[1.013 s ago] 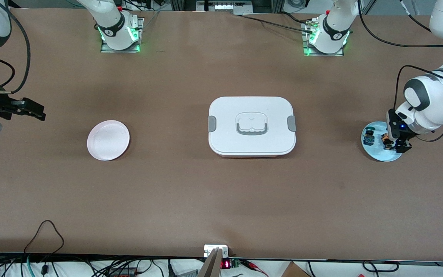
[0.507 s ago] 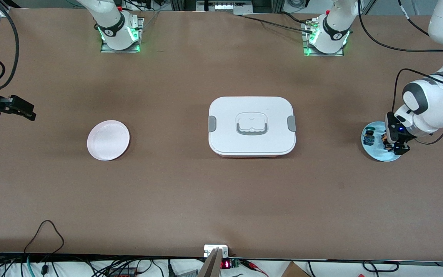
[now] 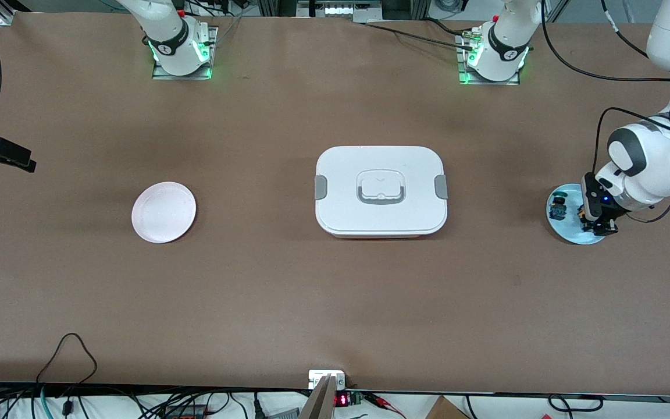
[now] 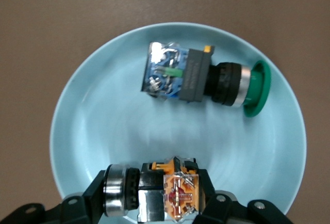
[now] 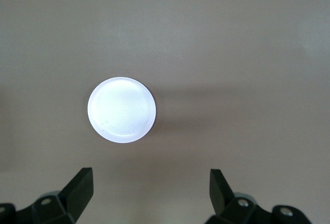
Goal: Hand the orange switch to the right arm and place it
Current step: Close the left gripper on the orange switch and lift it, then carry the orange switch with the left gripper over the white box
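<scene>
The orange switch (image 4: pixel 178 193) lies over the light blue plate (image 4: pixel 103 131) at the left arm's end of the table; it also shows in the front view (image 3: pixel 583 212). My left gripper (image 4: pixel 152 195) is shut on it, one finger against its silver-ringed barrel end and one against its orange block end. In the front view the left gripper (image 3: pixel 595 220) is low over that plate (image 3: pixel 567 234). My right gripper (image 5: pixel 150 188) is open and empty, high over the table by the pale round plate (image 5: pixel 121 109), and sits at the right arm's end of the table in the front view (image 3: pixel 21 162).
A blue-and-black part with a green button (image 4: pixel 196 77) lies on the same blue plate beside the orange switch. A white lidded box (image 3: pixel 380 190) stands mid-table. The pale round plate (image 3: pixel 163 212) lies toward the right arm's end.
The right gripper has drawn back toward the right arm's end of the table. The left gripper has shifted slightly over the blue plate, still at the orange switch.
</scene>
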You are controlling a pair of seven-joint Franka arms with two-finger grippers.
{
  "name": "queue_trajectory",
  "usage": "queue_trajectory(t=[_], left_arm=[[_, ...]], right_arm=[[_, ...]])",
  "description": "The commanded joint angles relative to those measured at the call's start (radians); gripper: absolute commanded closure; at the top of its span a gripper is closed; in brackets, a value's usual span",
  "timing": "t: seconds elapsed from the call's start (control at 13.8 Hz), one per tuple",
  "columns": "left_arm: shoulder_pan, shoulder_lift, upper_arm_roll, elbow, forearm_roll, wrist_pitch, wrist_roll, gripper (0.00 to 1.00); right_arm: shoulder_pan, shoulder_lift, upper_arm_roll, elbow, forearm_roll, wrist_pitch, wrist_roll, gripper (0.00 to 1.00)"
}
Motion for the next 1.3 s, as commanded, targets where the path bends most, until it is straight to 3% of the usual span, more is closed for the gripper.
queue_trajectory(t=[0.0, 0.22, 0.43, 0.58, 0.8, 1.01, 1.23], left_arm=[[0.029, -0.021, -0.034, 0.038, -0.037, -0.012, 0.034, 1.00], [0.029, -0.079, -0.091, 0.113, -0.037, -0.203, 0.034, 1.00], [0.022, -0.076, -0.167, 0.350, -0.132, -0.589, 0.021, 1.00], [-0.007, -0.063, -0.193, 0.470, -0.202, -0.772, -0.013, 1.00], [-0.020, -0.060, -0.227, 0.532, -0.437, -0.928, -0.123, 1.00], [-0.061, -0.055, -0.276, 0.551, -0.567, -1.031, -0.159, 1.00], [-0.059, 0.054, -0.322, 0.505, -0.967, -1.134, -0.112, 1.00]], right_arm=[[0.005, -0.018, 0.006, 0.008, -0.003, -0.027, -0.005, 0.00], [-0.025, -0.019, -0.005, 0.009, 0.009, -0.028, -0.016, 0.00], [-0.003, -0.017, 0.010, 0.012, 0.004, -0.014, -0.014, 0.00], [0.005, -0.016, 0.009, 0.009, -0.002, -0.020, -0.002, 0.00], [0.000, -0.011, 0.004, 0.008, -0.005, -0.002, -0.003, 0.00], [-0.005, -0.010, 0.000, 0.005, -0.005, -0.013, -0.011, 0.00], [-0.006, -0.008, 0.000, 0.005, -0.008, -0.011, -0.013, 0.00]])
